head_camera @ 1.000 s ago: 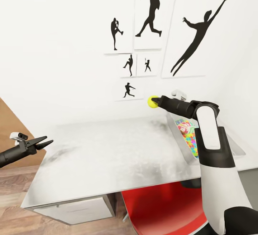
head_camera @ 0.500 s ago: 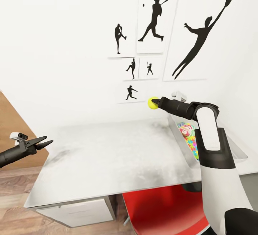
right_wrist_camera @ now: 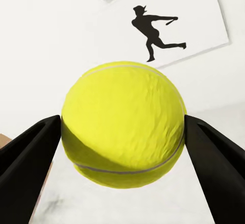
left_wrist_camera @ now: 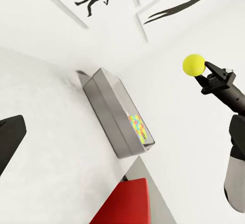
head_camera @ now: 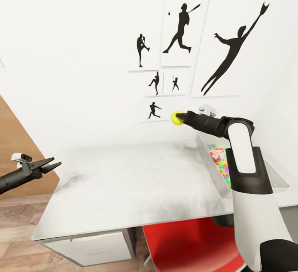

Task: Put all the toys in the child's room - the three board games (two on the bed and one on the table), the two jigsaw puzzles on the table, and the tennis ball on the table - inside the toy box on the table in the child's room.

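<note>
Here the right claw (head_camera: 179, 118), just right of the head view's centre, is clamped on the tennis ball (head_camera: 176, 118), holding it in the air above the far edge of the white bench (head_camera: 132, 181) and in front of the wall. In the right wrist view the ball (right_wrist_camera: 122, 126) sits squeezed between the two dark fingers (right_wrist_camera: 28, 155), one on each side. The toy box (head_camera: 215, 168), a light-grey bin, rests on the bench at the right of the head view, partly behind the right arm; a colourful printed game box (head_camera: 216, 151) and a mosaic puzzle slab (head_camera: 223, 168) lie inside it, but any lettering on them is too small to read. The left claw (head_camera: 53, 164) hangs at the left edge of the head view, off the bench over the wood floor (head_camera: 20, 222), its fingers wide open and holding nothing. Black silhouette sports pictures (head_camera: 231, 52) hang on the wall, without legible writing. Something red (head_camera: 186, 243) shows under the bench.
</note>
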### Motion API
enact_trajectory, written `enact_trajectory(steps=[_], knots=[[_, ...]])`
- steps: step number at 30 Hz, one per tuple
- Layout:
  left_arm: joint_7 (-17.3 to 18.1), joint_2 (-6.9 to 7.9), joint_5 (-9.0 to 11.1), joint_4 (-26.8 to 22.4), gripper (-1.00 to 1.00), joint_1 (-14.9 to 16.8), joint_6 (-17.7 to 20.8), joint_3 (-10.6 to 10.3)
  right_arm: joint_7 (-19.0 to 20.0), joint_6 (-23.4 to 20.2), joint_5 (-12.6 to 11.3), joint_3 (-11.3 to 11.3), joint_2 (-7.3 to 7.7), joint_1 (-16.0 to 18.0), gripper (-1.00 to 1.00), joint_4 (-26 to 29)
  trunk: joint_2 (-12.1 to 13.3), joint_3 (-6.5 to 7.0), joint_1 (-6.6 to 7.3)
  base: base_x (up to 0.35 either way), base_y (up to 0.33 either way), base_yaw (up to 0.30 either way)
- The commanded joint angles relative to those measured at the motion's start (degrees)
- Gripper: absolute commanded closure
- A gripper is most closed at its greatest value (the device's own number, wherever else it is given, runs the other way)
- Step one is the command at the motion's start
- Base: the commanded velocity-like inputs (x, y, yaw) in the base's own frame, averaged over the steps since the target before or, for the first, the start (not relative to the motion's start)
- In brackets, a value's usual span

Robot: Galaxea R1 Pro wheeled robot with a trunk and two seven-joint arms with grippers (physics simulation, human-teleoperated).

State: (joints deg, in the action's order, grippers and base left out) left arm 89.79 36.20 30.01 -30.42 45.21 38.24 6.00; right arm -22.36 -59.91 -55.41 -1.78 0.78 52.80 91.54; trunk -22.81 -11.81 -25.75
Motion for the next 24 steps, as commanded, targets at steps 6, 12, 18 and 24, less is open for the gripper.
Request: enact_trajectory(steps=[6, 12, 18, 24], knots=[[0.2, 0.01, 0.1, 0.0, -1.0, 0.1, 0.6, 0.0, -0.6, -0.1, -2.0, -0.1, 0.3, -0.5, 1.0, 0.0, -0.1, 0.46, -0.04, 0.0, 0.0, 0.066], [0.2, 0.01, 0.2, 0.0, -1.0, 0.1, 0.6, -0.1, -0.6, -0.1, -2.1, 0.3, 0.52, -0.6, 1.0, 0.1, -0.1, 1.0, -0.04, 0.0, 0.0, -0.008], [0.2, -0.03, 0.1, 0.0, -1.0, 0.1, 0.6, -0.2, -0.7, -0.1, -2.2, 0.3, 0.32, -0.7, 1.0, -0.2, -0.1, 1.48, -0.04, 0.0, 0.0, -0.181], [0.2, -0.36, 0.1, -0.4, -1.0, 0.1, 0.6, -0.2, -0.6, -0.1, -2.2, 0.0, 0.66, -2.3, 1.0, -0.1, -0.1, 1.84, -0.04, 0.0, 0.0, -0.149]])
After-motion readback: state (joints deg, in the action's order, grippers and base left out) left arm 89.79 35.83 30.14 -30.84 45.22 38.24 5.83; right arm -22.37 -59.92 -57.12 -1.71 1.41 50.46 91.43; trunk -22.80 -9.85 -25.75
